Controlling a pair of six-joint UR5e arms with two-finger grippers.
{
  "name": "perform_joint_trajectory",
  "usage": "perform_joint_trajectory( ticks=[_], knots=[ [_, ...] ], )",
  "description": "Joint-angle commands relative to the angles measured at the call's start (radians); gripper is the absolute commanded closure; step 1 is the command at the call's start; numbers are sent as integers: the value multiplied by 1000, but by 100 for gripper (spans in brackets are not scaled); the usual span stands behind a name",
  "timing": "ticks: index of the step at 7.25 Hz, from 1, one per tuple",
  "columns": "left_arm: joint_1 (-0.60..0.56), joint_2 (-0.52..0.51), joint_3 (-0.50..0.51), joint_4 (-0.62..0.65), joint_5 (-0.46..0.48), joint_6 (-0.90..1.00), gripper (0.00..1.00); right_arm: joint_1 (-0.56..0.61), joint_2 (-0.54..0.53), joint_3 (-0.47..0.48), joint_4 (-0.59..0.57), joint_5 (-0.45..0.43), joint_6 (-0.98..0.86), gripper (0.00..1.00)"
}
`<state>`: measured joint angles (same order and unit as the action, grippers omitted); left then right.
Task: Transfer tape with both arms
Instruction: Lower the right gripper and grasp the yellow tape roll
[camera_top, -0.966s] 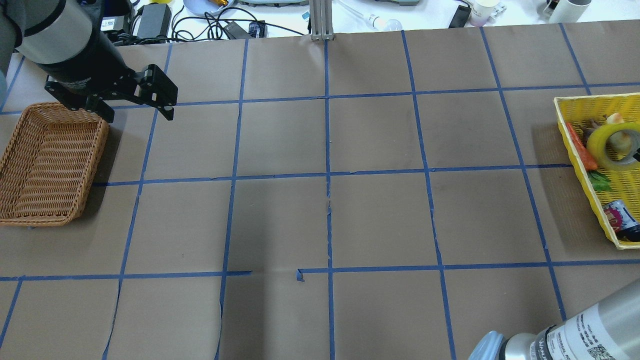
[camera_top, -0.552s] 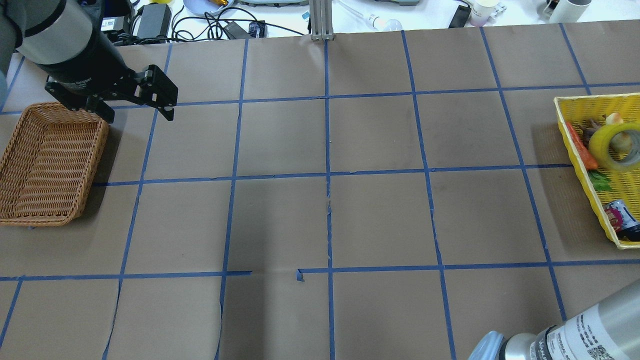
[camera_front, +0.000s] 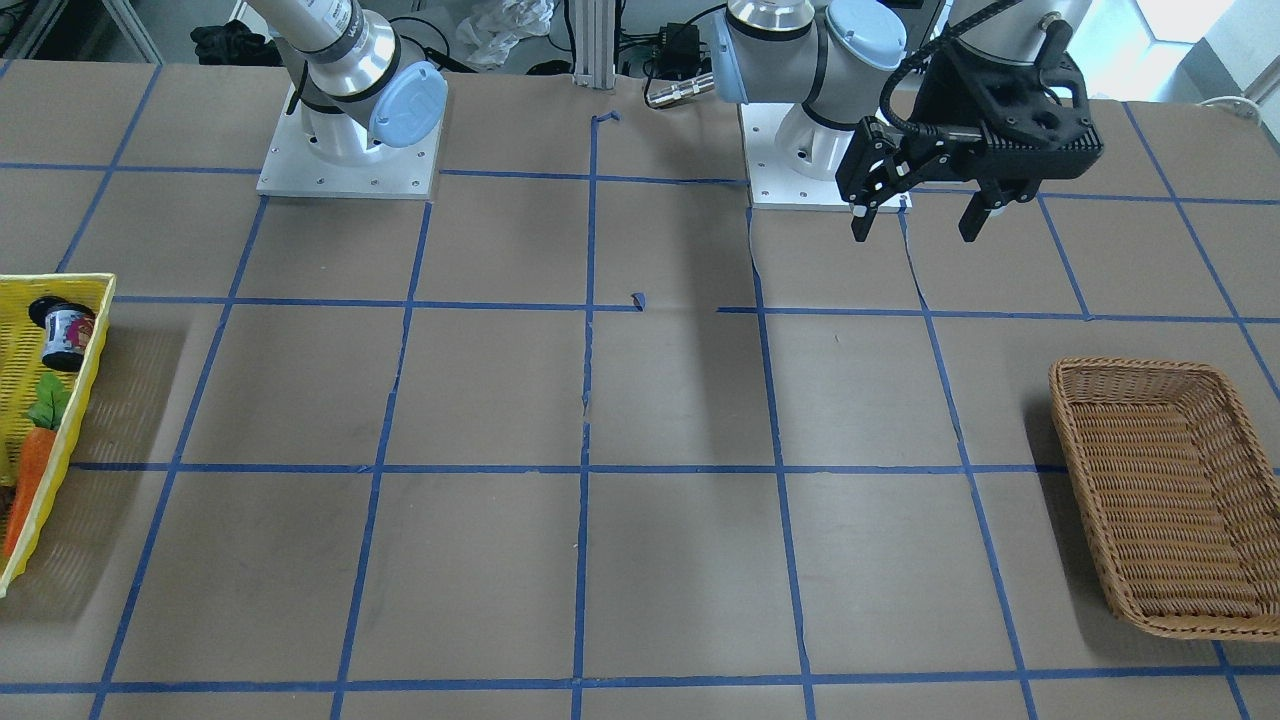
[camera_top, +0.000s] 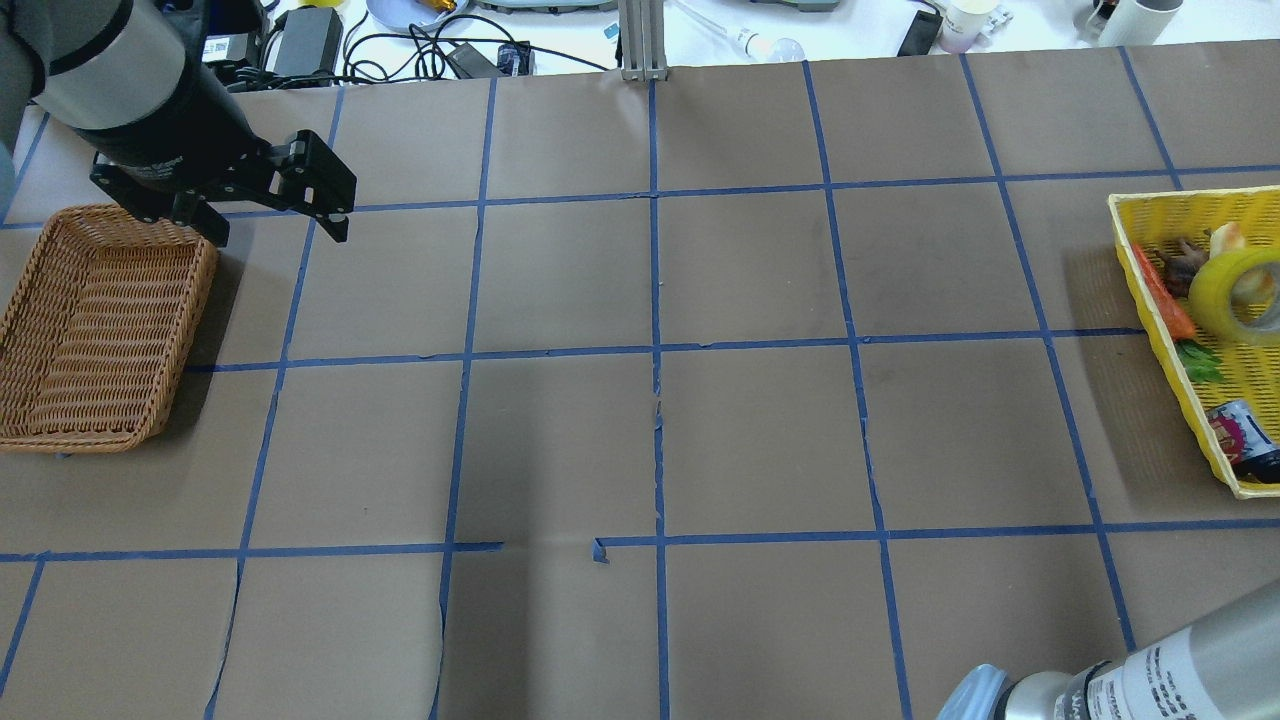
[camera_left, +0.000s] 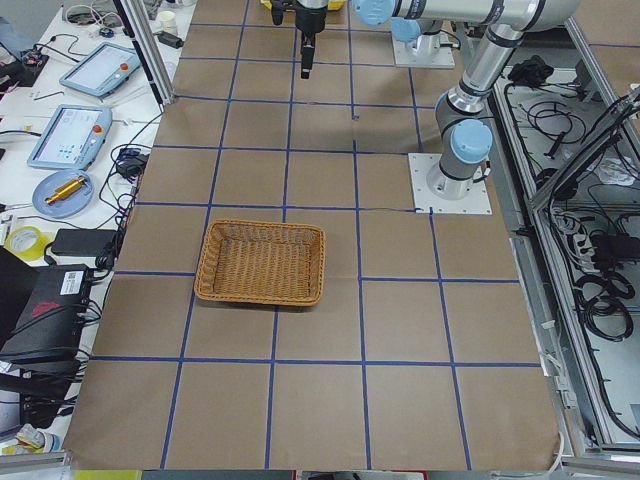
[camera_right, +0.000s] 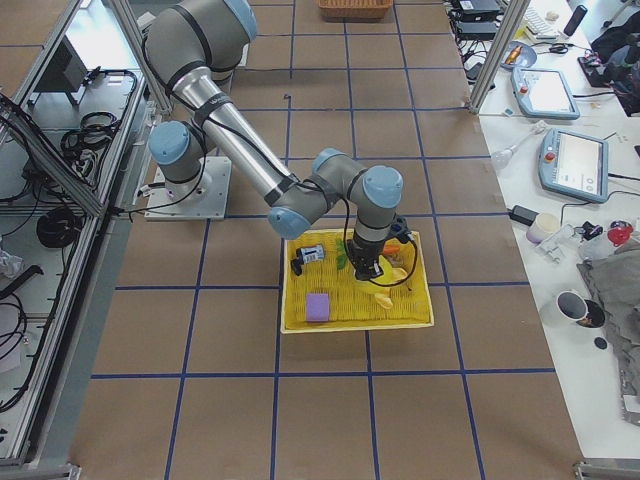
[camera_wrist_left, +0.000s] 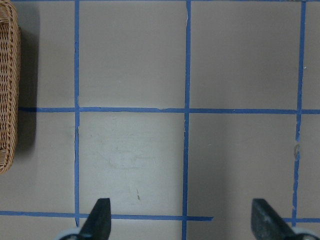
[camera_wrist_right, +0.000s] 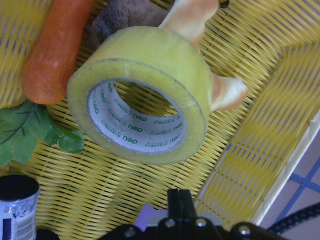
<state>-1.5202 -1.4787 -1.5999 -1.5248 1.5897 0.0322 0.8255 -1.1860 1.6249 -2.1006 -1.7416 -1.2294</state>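
The tape (camera_wrist_right: 150, 55), a yellow roll with a white printed core, lies tilted in the yellow tray (camera_wrist_right: 280, 100) against a carrot (camera_wrist_right: 55, 50) and a pale vegetable. It also shows at the right edge of the overhead view (camera_top: 1215, 290). My right gripper (camera_wrist_right: 180, 192) hangs over the tray (camera_right: 368, 268). Its fingers are pressed together with nothing between them, and the tape lies just beyond the tips. My left gripper (camera_top: 280, 235) is open and empty above the table, beside the far right corner of the wicker basket (camera_top: 100, 330). It also shows in the front view (camera_front: 915, 225).
The yellow tray (camera_top: 1180, 198) also holds a small dark jar (camera_top: 1235, 435), green leaves and a purple block (camera_right: 318, 306). The wicker basket (camera_front: 1160, 480) has nothing in it. Blue tape lines grid the brown table. Cables and devices lie past the far edge.
In the overhead view the tape has shifted slightly right toward the frame edge, and a dark shape beside it is gone. The left arm has not moved.
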Motion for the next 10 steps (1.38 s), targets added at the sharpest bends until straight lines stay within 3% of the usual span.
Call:
perform_joint_trajectory(
  ticks=[1,2,3,4,5,7,9,10],
  knots=[
    [0,0,0,0,-1,0,0,1,-15,4,16,-1,-1,97],
    [0,0,0,0,1,0,0,1,2,4,5,5,-5,58],
    [0,0,0,0,0,0,0,1,23,0,-60,5,-2,5],
    [0,0,0,0,-1,0,0,1,28,0,-94,28,-2,2],
    [0,0,0,0,-1,0,0,1,43,4,-107,104,1,0],
    [0,0,0,0,0,0,0,1,83,0,-108,111,1,0],
    [0,0,0,0,0,0,0,3,109,-2,-171,111,1,4],
    [0,0,0,0,-1,0,0,3,133,-2,-186,111,4,12]
  ],
)
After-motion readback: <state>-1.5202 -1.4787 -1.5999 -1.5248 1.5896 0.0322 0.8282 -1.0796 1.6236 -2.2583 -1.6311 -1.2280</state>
